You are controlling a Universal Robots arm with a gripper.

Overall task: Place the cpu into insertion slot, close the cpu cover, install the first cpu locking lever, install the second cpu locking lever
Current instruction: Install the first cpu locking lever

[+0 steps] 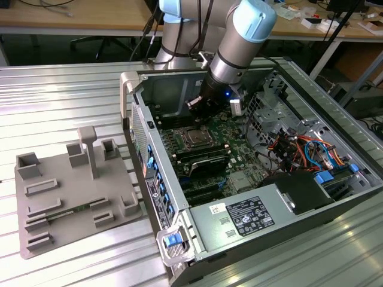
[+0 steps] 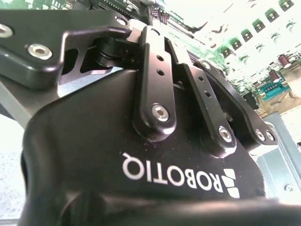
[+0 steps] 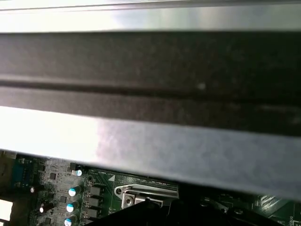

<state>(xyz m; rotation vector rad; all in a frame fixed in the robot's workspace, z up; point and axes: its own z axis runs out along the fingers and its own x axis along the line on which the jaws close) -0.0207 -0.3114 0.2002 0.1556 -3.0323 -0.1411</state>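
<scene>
A grey fixture plate (image 1: 75, 197) is seen on the ribbed metal table (image 1: 54, 89), beside an open computer case (image 1: 251, 173). On the green motherboard (image 1: 239, 140) inside, the cpu (image 1: 195, 137) is seated in the insertion slot (image 1: 185, 144) — the silver top is framed by the cpu cover (image 1: 206, 133). The gripper (image 1: 201, 115) is held just above the socket's far edge; it is closed.

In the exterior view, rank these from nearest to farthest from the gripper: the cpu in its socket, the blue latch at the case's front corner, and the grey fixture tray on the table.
Measured from the gripper:
1. The cpu, just below it on the green board inside the case.
2. The grey fixture tray, outside the case, toward the exterior view's left.
3. The blue latch, at the case's near corner, low in the view.
</scene>
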